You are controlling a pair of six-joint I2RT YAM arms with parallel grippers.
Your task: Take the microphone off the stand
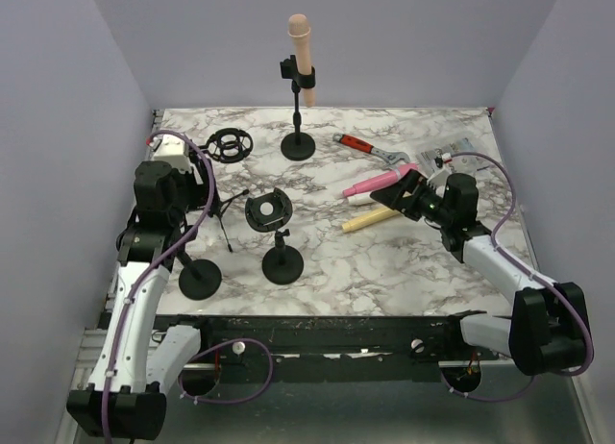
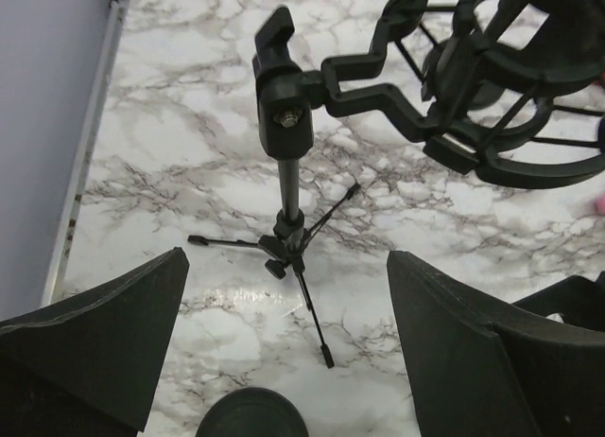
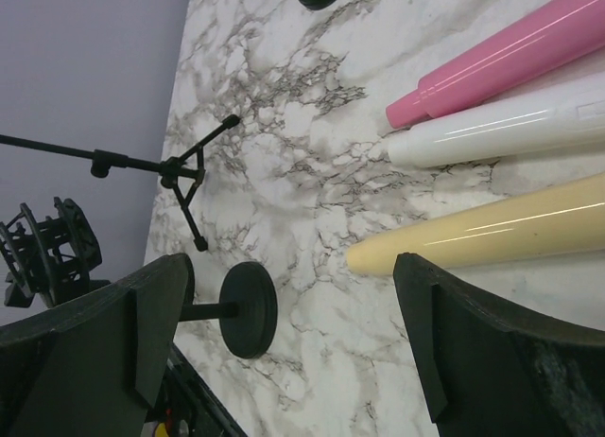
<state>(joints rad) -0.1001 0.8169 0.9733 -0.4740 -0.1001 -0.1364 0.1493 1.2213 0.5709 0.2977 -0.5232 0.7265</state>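
A peach microphone (image 1: 301, 50) stands upright in the black clip of a stand (image 1: 298, 144) with a round base, at the back middle of the table. Both grippers are far from it. My left gripper (image 1: 183, 213) (image 2: 286, 267) hangs open over the left side, with a small tripod stand (image 2: 288, 236) and its empty shock mount (image 2: 501, 87) ahead of it. On the right, my right gripper (image 1: 402, 199) (image 3: 293, 267) is open and held well above a yellow microphone (image 3: 482, 234) lying on the table. Nothing sits between either pair of fingers.
A pink microphone (image 3: 510, 59) and a white one (image 3: 501, 130) lie beside the yellow one. A second shock-mount stand (image 1: 281, 261) and a round base (image 1: 199, 278) with a pole stand near the front. A red-handled wrench (image 1: 370, 149) and a packet (image 1: 447, 154) lie at the back right.
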